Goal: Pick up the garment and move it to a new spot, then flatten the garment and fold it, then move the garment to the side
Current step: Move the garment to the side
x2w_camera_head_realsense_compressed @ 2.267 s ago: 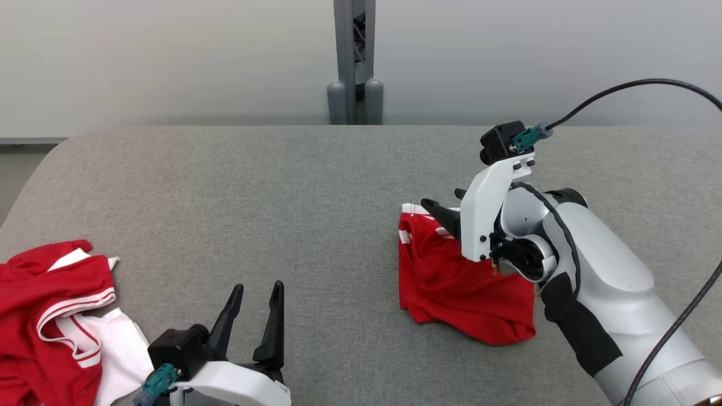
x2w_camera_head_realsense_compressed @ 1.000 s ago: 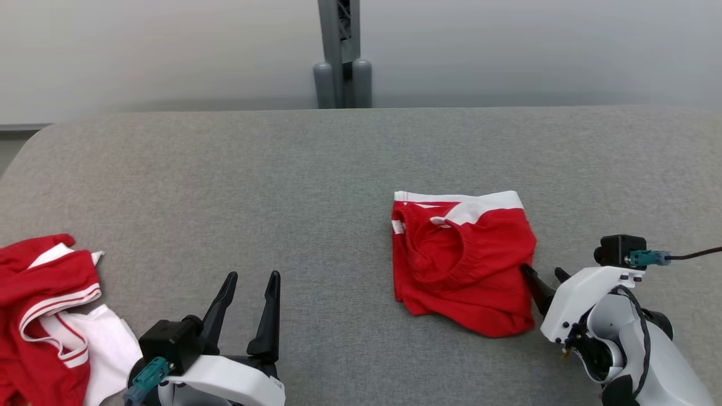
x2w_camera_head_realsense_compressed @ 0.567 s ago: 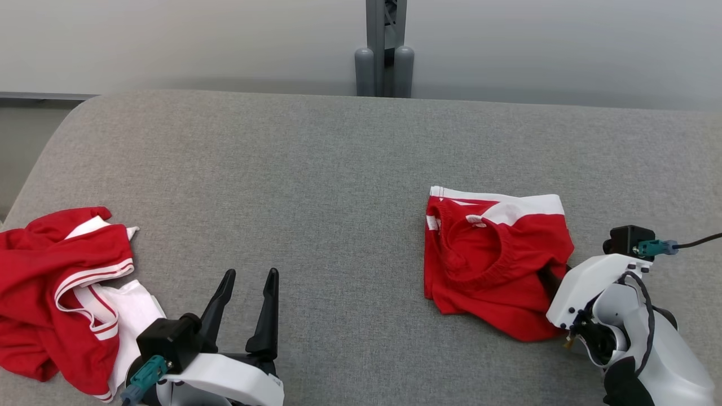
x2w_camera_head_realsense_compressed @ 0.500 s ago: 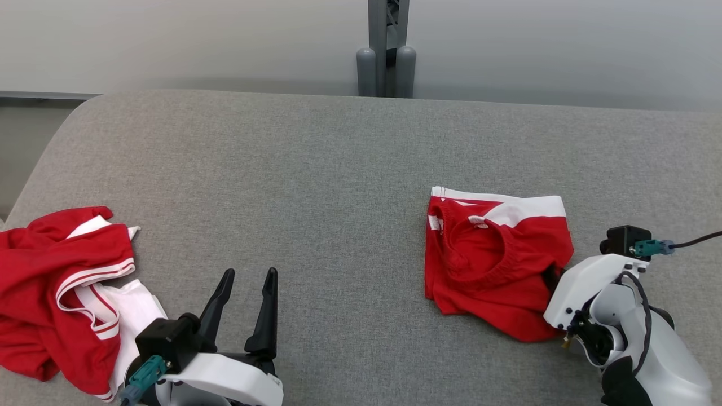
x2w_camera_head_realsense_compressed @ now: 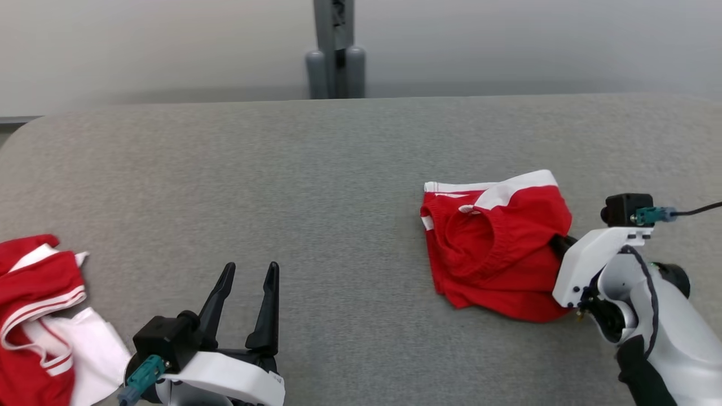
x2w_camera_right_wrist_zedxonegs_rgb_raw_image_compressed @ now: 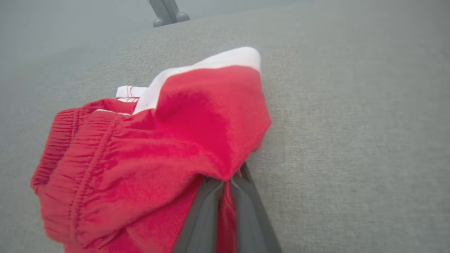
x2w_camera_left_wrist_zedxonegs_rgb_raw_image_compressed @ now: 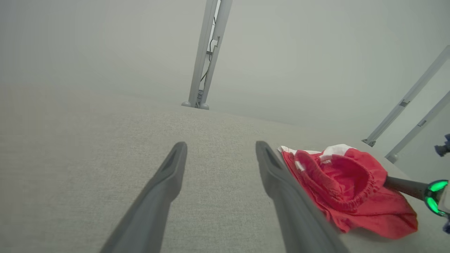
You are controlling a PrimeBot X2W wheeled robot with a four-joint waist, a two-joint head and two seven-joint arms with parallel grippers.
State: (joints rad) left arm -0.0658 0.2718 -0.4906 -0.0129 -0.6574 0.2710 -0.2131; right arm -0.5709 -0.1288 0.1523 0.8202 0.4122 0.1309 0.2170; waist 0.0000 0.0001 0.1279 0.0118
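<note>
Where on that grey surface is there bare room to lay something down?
Bare: the wide middle between the red-and-white pile at left and the red garment at right, and the far strip of table. Crowded: near corners.

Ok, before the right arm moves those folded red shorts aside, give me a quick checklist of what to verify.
1. Right gripper shut on the edge of the folded red shorts with white trim: ok.
2. Every folded layer caught in the grip: cannot tell, the tips are under the cloth.
3. Left gripper open, apart from the shorts: ok.
4. Crumpled red and white garment lying far from the shorts: ok.
5. Bare grey fabric tabletop right of the shorts for setting down: ok.
</note>
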